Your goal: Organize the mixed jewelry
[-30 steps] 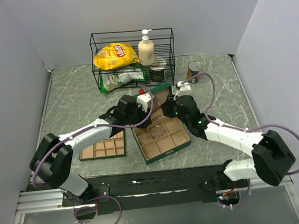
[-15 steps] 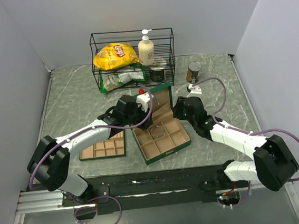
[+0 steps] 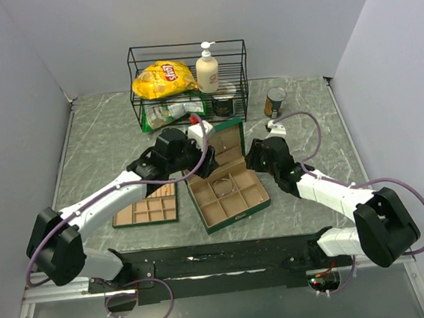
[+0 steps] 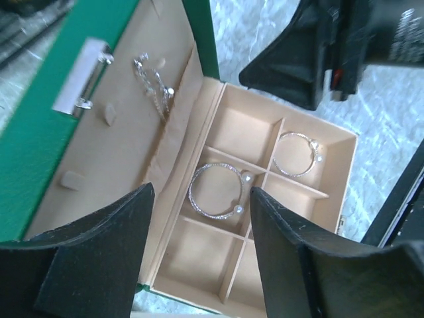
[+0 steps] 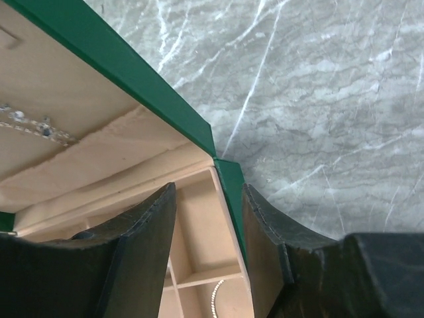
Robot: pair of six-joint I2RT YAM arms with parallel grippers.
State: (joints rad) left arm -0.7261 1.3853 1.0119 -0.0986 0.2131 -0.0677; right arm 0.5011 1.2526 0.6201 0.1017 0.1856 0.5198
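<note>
Left pincer (image 4: 200, 199) and right pincer (image 5: 205, 192) have just spread, empty, leaving the lid (image 4: 119, 132) upright; two bangles (image 4: 215, 191) lie in the box (image 4: 199, 265) directly below the left one, so sorting can go on.

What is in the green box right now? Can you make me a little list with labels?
Box: green box, lid up
Big bangle: in one compartment
Small bangle: in another compartment
Chain: on the lid lining
Left gripper: open, empty, above the box
Right gripper: open, around the box's corner
</note>
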